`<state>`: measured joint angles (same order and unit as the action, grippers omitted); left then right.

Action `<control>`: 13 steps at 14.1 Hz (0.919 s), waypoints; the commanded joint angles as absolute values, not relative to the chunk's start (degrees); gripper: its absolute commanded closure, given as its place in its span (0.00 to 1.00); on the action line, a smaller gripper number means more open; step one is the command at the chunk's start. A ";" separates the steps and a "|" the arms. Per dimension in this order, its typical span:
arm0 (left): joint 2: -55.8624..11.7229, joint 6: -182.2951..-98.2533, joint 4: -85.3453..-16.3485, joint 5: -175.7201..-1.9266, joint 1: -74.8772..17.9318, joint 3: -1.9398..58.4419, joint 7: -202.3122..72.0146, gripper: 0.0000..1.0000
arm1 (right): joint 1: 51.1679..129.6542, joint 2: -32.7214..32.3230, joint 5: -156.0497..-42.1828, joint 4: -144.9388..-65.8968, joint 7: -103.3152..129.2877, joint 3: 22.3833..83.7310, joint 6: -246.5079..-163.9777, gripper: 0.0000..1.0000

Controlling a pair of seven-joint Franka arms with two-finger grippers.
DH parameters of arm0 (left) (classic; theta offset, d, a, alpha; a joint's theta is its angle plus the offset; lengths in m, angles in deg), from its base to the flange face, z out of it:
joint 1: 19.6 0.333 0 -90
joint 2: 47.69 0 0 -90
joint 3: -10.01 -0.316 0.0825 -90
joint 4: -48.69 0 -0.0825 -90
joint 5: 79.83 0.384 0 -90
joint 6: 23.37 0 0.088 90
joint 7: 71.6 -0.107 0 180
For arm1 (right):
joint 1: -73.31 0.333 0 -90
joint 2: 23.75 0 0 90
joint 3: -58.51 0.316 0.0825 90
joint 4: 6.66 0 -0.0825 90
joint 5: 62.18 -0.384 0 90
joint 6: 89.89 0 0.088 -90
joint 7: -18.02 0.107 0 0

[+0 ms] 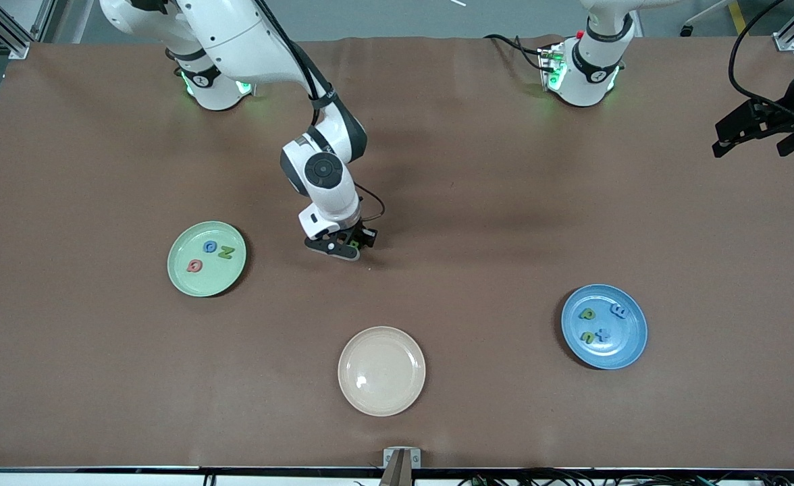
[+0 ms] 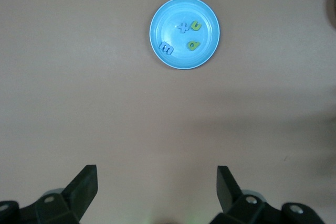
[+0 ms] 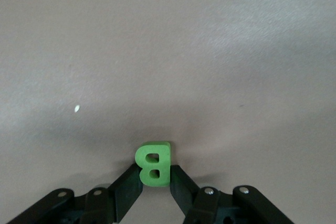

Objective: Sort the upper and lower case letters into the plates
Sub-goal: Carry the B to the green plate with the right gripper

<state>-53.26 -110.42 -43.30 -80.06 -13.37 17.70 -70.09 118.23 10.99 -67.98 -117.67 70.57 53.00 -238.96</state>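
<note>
Right gripper [image 1: 350, 244] is over bare brown table [image 1: 478, 169], near the middle, fingers closed tight on the small flat green letter B [image 3: 153, 164]. Right wrist view shows the B pinched on edge between both pads, face toward the camera, so it's carried, not lying flat.

Round shallow pale green plate [image 1: 182, 278] sits close to this gripper, toward the right arm's end of the table. It has the red Q [image 1: 194, 265], green N [image 1: 225, 253] and blue G [image 1: 210, 247] in it, all capitals. So B likely belongs there; my read is the next move is a short carry over that plate, then release.

Round blue plate [image 1: 630, 350] lies well apart from the right gripper, toward the left arm's end. It holds the blue m [image 2: 166, 48], blue x [image 2: 183, 27] and two small green letters [image 2: 195, 35], the lower-case pile.

Plain cream-beige round plate [image 1: 381, 370] has nothing in it, not a sorting target.

Left gripper [image 2: 157, 182] waits high near the table's edge at its own end, fingers spread wide, holding nothing.

Looks like the last letter.
</note>
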 commanded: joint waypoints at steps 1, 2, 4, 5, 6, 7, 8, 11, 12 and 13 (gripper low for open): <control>-53.84 -109.68 -43.60 -79.48 -12.30 17.92 -70.90 0.00 | 117.18 11.50 -67.02 -118.10 68.57 50.60 -238.34 1.00; -53.84 -109.25 -43.60 -79.48 -12.30 18.01 -70.81 0.00 | 116.65 10.88 -67.02 -118.10 66.38 49.81 -236.94 1.00; -53.93 -109.16 -43.51 -79.48 -12.30 18.10 -70.81 0.00 | 115.25 8.34 -67.02 -118.10 62.25 48.06 -233.43 1.00; -53.93 -109.16 -43.51 -79.48 -12.39 18.27 -70.81 0.00 | 113.76 6.76 -67.10 -118.10 59.53 47.70 -230.98 1.00; -53.84 -109.33 -43.51 -79.48 -12.48 18.45 -70.72 0.00 | 111.92 5.18 -67.10 -118.10 57.24 47.70 -227.99 1.00; -53.76 -109.59 -43.51 -79.48 -12.74 18.54 -70.72 0.00 | 109.46 3.51 -67.10 -118.19 54.17 47.70 -225.96 1.00; -53.67 -109.60 -43.59 -79.57 -12.92 18.63 -70.63 0.00 | 106.83 1.58 -67.10 -118.63 50.31 47.70 -224.81 1.00; -53.58 -109.86 -43.77 -79.74 -12.92 19.41 -70.63 0.00 | 99.79 -0.98 -67.10 -120.12 40.72 47.70 -222.78 1.00; -53.58 -109.95 -43.86 -79.57 -12.92 19.59 -70.63 0.00 | 97.85 -1.16 -67.10 -120.56 38.00 47.70 -222.78 1.00; -53.58 -109.95 -43.86 -79.57 -12.92 19.77 -70.37 0.00 | 95.49 -1.25 -67.19 -121.35 34.58 47.70 -223.12 1.00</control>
<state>-53.25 -109.88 -43.50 -80.06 -12.96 19.24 -70.12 99.18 0.50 -67.86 -117.98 39.09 46.51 -222.21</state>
